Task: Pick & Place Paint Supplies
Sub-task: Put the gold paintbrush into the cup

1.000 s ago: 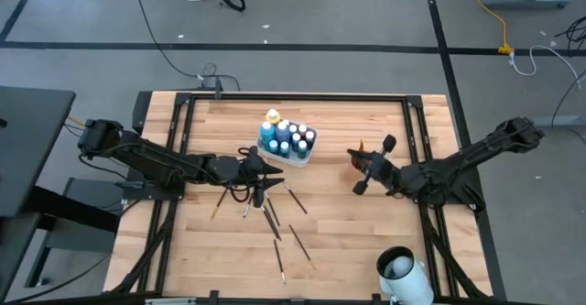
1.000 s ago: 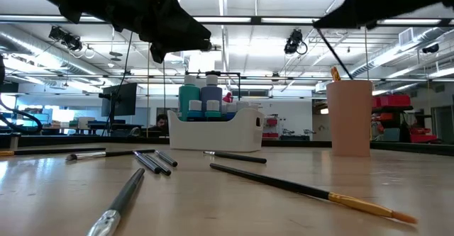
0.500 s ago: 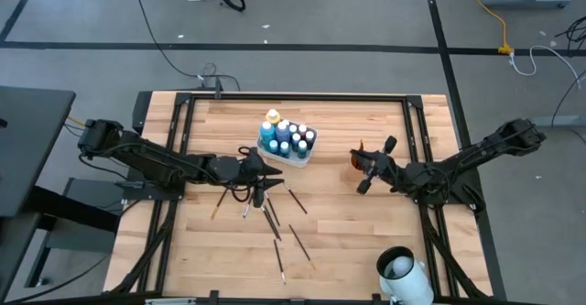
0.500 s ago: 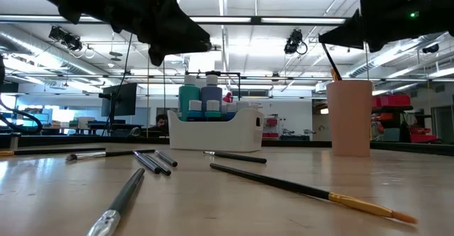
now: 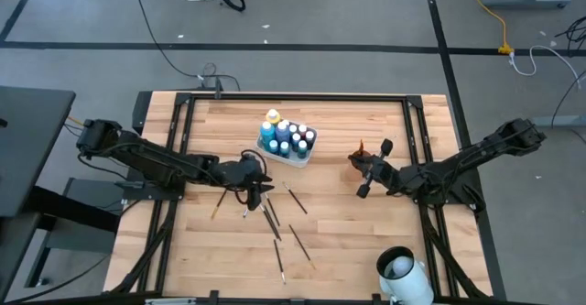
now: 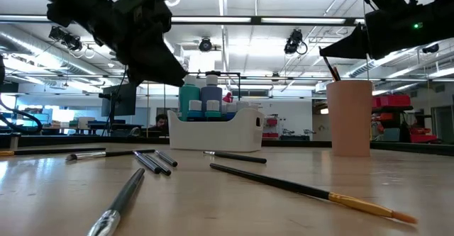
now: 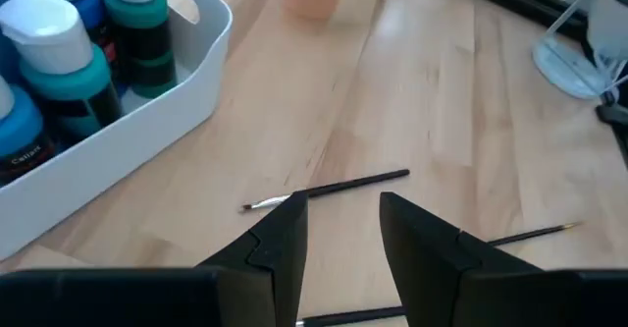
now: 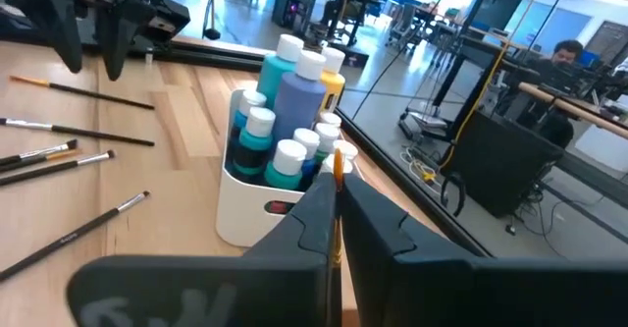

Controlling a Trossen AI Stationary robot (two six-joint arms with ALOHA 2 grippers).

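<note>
high view: overhead, straight down on the whole desk point(image 5: 366, 241) and both arms, floor around it.
low view: at desk-top height, close to the scattered paintbrushes point(image 6: 152, 161), level across into the room.
left wrist view: close above the desk, forward past own fingers point(image 7: 422, 244).
right wrist view: low, forward past own fingers point(image 8: 378, 234), room beyond.
shared: white tray point(image 5: 295, 157) of paint bottles point(image 5: 286, 136) seen in all four.
</note>
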